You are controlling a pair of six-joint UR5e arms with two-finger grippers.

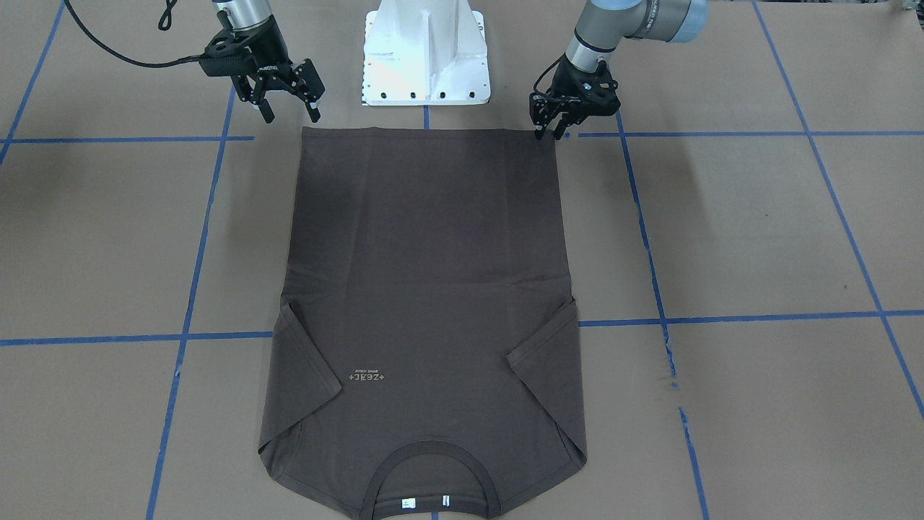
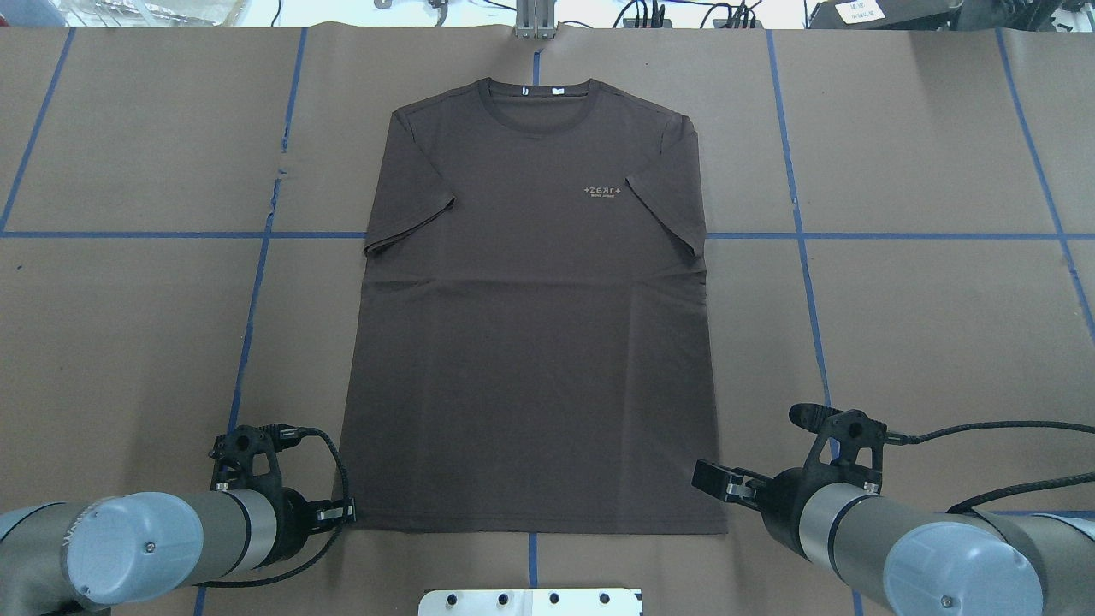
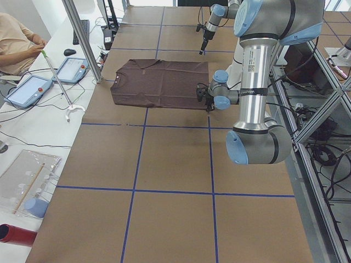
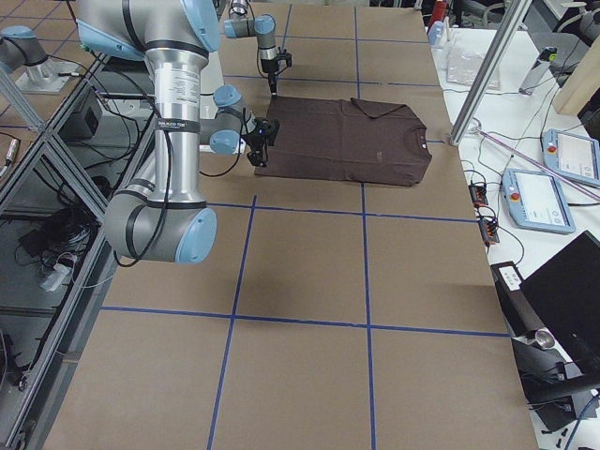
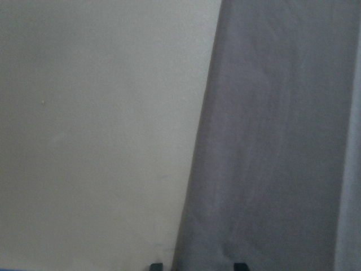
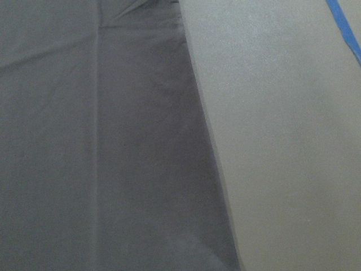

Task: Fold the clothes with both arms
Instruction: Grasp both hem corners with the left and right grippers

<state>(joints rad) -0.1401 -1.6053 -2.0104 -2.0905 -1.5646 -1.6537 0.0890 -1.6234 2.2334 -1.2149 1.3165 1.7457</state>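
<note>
The dark brown T-shirt (image 1: 433, 274) lies flat and face up on the brown table, collar (image 2: 535, 94) far from me, hem close to my base, sleeves turned in over the body. My left gripper (image 1: 548, 134) is open, its tips down at the shirt's hem corner. In the left wrist view the fingertips (image 5: 156, 265) stand either side of the shirt's side edge (image 5: 197, 169). My right gripper (image 1: 290, 112) is open wide and empty, raised just outside the other hem corner (image 2: 723, 526). The right wrist view shows only shirt cloth (image 6: 96, 141) and table.
The white pedestal base (image 1: 426, 58) stands just behind the hem, between the arms. Blue tape lines (image 1: 722, 318) cross the table. An operator (image 3: 16, 38) and control tablets (image 3: 30, 90) sit beyond the table's far edge.
</note>
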